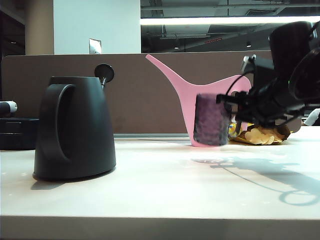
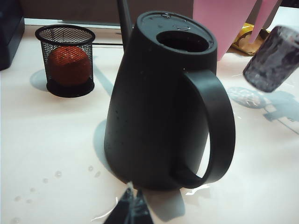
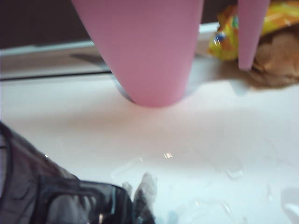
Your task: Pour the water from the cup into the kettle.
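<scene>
The cup [image 1: 211, 120], dark purplish-grey and dimpled, hangs clear of the bench [image 1: 165, 185] at about three o'clock from the kettle in the exterior view, well apart from it. The right gripper [image 1: 235, 107] reaches in from the right edge with its jaws closed on the cup's right side. In the left wrist view the cup [image 2: 271, 58] shows tilted in the air above a wet patch and its own shadow. In the right wrist view the cup [image 3: 56, 196] fills the near corner, blurred, with the jaws shut against it.

The kettle [image 1: 75, 127] stands upright on the bench, matte black, its big loop handle facing the exterior camera and its spout's round head raised at about one o'clock. Its round top opening shows uncovered in the left wrist view [image 2: 168, 98].

The left gripper [image 2: 131, 210] sits low just before the kettle's base; only dark fingertips show, fully closed on nothing.

Behind the cup stands a pink watering can [image 1: 192, 95], long spout aimed toward eleven o'clock. A snack bag [image 1: 260, 135] lies beside it. A mesh cup [image 2: 65, 60] holds an orange ball [image 2: 69, 65].
</scene>
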